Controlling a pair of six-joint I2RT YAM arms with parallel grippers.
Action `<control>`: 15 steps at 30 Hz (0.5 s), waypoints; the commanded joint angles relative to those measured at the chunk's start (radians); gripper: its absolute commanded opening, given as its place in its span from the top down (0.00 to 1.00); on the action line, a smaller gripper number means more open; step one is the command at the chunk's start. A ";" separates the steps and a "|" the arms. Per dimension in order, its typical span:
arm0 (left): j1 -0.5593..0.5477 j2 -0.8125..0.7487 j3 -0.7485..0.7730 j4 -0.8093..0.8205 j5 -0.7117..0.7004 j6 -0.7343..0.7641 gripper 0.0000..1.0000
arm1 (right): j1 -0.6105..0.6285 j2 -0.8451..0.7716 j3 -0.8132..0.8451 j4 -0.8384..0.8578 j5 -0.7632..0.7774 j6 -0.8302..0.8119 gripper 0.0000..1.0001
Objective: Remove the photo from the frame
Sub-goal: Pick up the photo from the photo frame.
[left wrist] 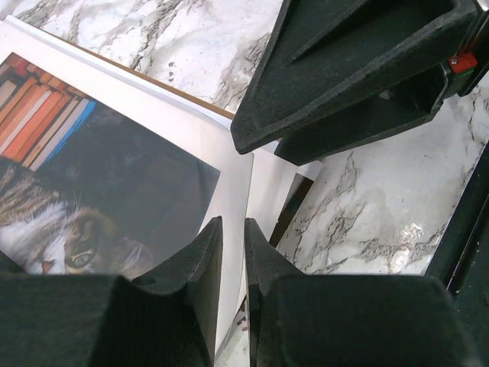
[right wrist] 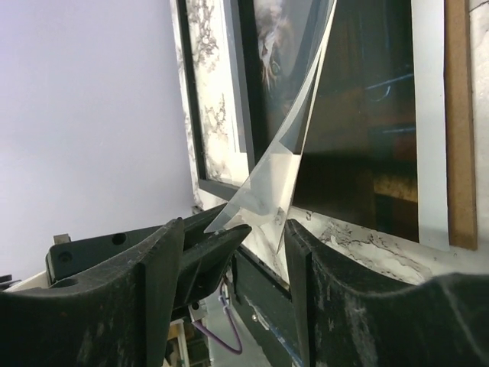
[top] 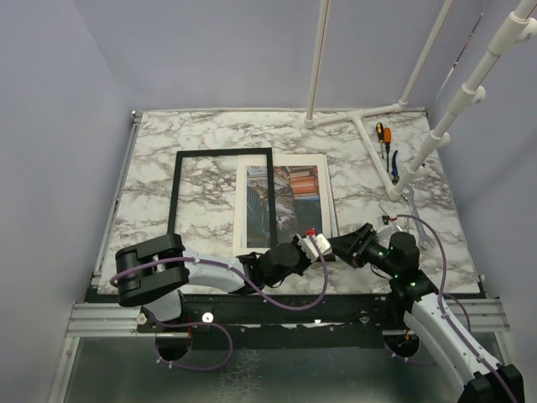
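The photo (top: pixel 289 189), a tabby cat among books with white edges, lies on the brown backing board (top: pixel 330 197), and the near right corner of the clear plastic sheet over it is curled up. My left gripper (left wrist: pixel 233 248) is shut on that sheet's edge (left wrist: pixel 229 191). In the right wrist view the raised corner (right wrist: pixel 283 160) hangs between the spread fingers of my right gripper (right wrist: pixel 233 252), which is open and touches nothing. The black frame (top: pixel 222 153) lies flat to the left, its right bar across the photo. In the top view the left gripper (top: pixel 323 248) and the right gripper (top: pixel 342 245) meet tip to tip.
An orange-handled screwdriver (top: pixel 379 133), pliers (top: pixel 393 159) and a wrench (top: pixel 417 222) lie at the right of the marble table (top: pixel 159 143). A white pipe stand (top: pixel 361 126) rises at the back right. My right gripper's fingers (left wrist: pixel 344 61) fill the top right of the left wrist view.
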 commanded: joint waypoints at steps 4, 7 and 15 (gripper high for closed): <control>0.006 -0.009 -0.002 -0.021 -0.033 -0.042 0.87 | -0.002 -0.074 -0.054 0.052 0.024 0.041 0.41; 0.009 -0.011 -0.002 -0.027 -0.037 -0.051 0.87 | -0.002 -0.077 -0.063 0.060 0.020 0.043 0.48; 0.013 -0.022 0.001 -0.038 -0.050 -0.060 0.91 | -0.002 -0.027 -0.048 0.032 0.029 0.006 0.60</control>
